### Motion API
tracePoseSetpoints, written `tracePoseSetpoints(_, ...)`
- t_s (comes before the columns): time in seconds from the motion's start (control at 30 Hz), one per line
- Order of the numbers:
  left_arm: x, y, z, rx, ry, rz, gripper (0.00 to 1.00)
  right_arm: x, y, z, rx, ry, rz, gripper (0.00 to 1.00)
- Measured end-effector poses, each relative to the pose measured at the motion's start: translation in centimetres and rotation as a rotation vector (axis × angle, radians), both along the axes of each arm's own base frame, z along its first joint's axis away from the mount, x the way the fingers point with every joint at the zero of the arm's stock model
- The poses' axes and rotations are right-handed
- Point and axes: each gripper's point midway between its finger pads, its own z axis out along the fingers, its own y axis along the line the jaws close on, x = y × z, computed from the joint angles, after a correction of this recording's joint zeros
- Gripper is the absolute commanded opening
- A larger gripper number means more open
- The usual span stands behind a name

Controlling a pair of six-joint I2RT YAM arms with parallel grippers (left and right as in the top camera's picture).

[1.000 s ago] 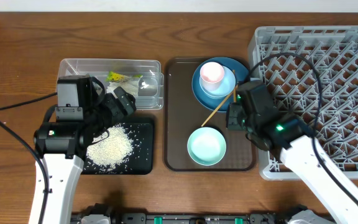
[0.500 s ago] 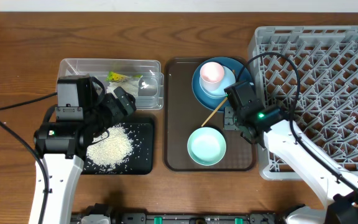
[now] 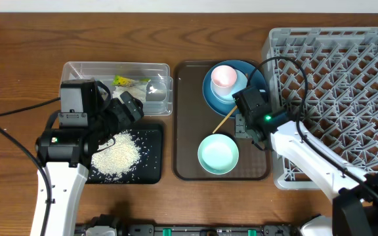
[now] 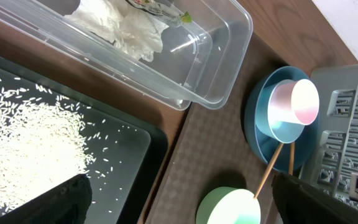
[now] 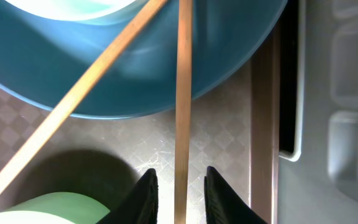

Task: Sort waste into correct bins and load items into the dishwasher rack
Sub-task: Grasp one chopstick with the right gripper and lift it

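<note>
Chopsticks (image 3: 229,118) are lying across the brown tray (image 3: 188,131), their far ends leaning on the blue plate (image 3: 209,98). From overhead, a pink cup (image 3: 223,76) is sitting in a pale-blue bowl (image 3: 241,86) on that plate, and a mint-green bowl (image 3: 218,154) is standing near the tray's front edge. The right arm (image 3: 307,154) is reaching from beside the grey rack (image 3: 346,78) to the chopsticks. Off to the left, a clear tub (image 3: 84,71) is holding a snack wrapper (image 3: 125,81), and rice (image 3: 115,156) is lying heaped on the black tray (image 3: 151,167).

Looking from the left wrist, the left gripper (image 4: 188,202) is hanging with its jaws spread wide and nothing between them, above the far right corner of the black tray. A white tissue (image 4: 120,25) is resting in the tub beside the wrapper.

Looking from the right wrist, the right gripper (image 5: 182,194) is straddling one chopstick, its jaws narrow. A sliver of tray is showing between the stick and each of the fingertips (image 5: 146,193), so I am not seeing a firm hold. The other chopstick is running off at a slant towards the green bowl.
</note>
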Motion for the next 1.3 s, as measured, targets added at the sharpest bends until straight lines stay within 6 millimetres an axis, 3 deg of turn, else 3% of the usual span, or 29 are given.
tracePoseSetpoints(0.2, 0.0, 0.0, 0.0, 0.0, 0.0, 0.0, 0.95, -0.2, -0.2, -1.3, -0.027, 0.034, -0.001, 0.14)
tracePoseSetpoints(0.47, 0.0, 0.0, 0.0, 0.0, 0.0, 0.0, 0.95, -0.1, -0.3, -1.4, -0.031, 0.033, -0.001, 0.01)
tracePoseSetpoints(0.8, 0.0, 0.0, 0.0, 0.0, 0.0, 0.0, 0.95, 0.1, -0.2, -1.1, -0.034, 0.027, 0.014, 0.01)
tracePoseSetpoints(0.93, 0.0, 0.0, 0.0, 0.0, 0.0, 0.0, 0.95, 0.6, 0.0, 0.4, -0.022, -0.009, 0.026, 0.01)
tracePoseSetpoints(1.1, 0.0, 0.0, 0.0, 0.0, 0.0, 0.0, 0.95, 1.0, 0.1, 3.9, 0.013, -0.098, 0.052, 0.01)
tracePoseSetpoints(1.3, 0.0, 0.0, 0.0, 0.0, 0.0, 0.0, 0.95, 0.3, -2.4, 7.8, 0.023, -0.166, 0.028, 0.01)
